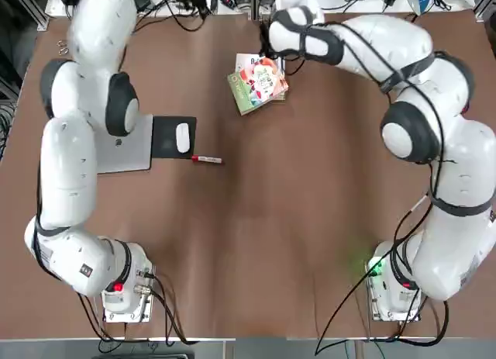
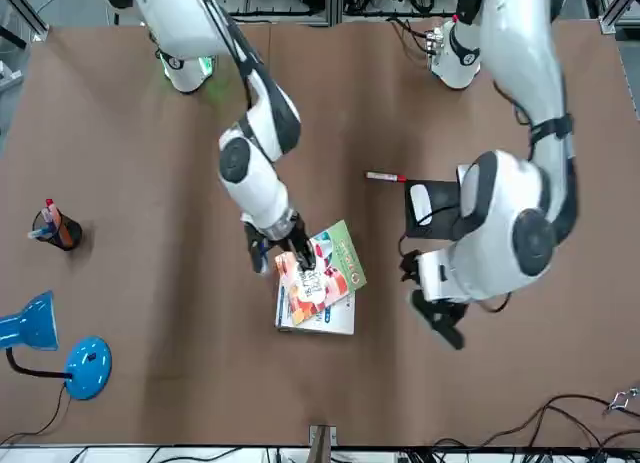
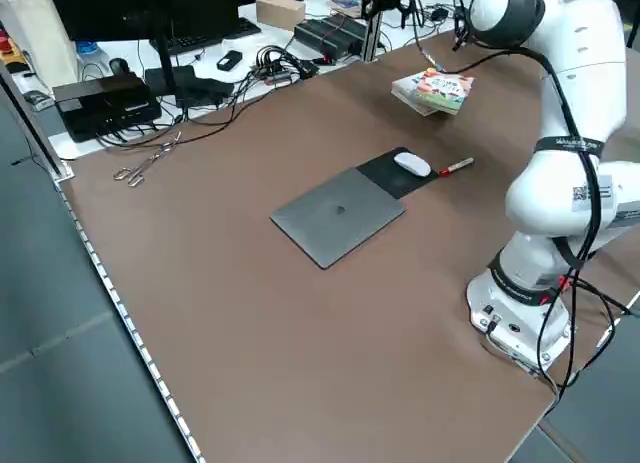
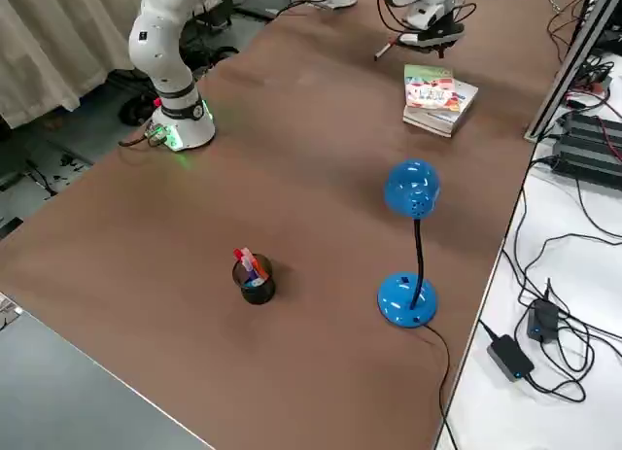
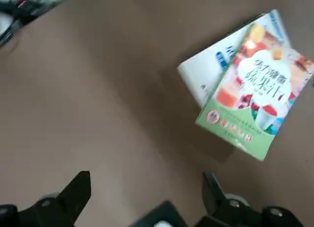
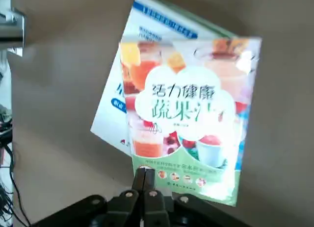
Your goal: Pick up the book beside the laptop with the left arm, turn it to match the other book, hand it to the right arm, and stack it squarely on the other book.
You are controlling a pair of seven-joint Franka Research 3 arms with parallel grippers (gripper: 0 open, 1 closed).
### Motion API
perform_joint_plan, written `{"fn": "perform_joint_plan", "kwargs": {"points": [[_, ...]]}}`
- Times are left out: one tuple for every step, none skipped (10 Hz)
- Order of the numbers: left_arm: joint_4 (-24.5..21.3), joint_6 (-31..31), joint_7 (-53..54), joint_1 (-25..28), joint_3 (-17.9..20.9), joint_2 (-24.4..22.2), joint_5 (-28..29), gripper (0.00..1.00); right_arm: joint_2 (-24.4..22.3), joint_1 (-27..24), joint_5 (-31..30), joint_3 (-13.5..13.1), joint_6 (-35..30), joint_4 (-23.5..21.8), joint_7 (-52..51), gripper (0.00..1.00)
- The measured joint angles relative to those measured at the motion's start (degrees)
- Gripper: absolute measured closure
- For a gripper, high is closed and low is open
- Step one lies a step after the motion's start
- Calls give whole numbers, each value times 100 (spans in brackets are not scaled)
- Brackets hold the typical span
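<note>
the right tool [image 2: 300,266] is shut and empty above the book [image 1: 262,84], which lies skewed over the other book [image 1: 249,64] at about 12 o'clock on the table [image 1: 310,219] in the top view. the left tool [image 2: 432,308] hangs with fingers apart, holding nothing, past the laptop [image 3: 338,217]. the likely failure is a crooked stack: the book already lies with corners overhanging, and dragging to square it could shove the lower book. nearby sit a mouse [image 1: 183,137] on its pad [image 1: 172,136], a red pen [image 1: 206,159], a blue lamp [image 4: 412,238] and a pen cup [image 4: 255,277]; none blocks the stack.
</note>
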Motion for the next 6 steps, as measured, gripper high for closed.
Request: {"fn": "perform_joint_plan", "kwargs": {"points": [[-9,-238,-322,140,35,-242,217,0,247,110,0,-3,226,142,1,100],[-52,-394,-668,272,54,-476,394,0,494,196,-1,-10,357,341,1,100],[-158,-473,-1067,422,73,-733,508,0,749,263,-1,-18,404,610,1,100],[-339,-536,-1350,578,86,-1025,591,1,990,318,-1,-26,409,906,1,100],[-597,-580,-1493,703,96,-1352,695,2,1210,368,-2,-31,434,1158,1,100],[-884,-595,-1577,797,103,-1688,850,1,1397,422,-2,-33,571,1295,1,100]]}}
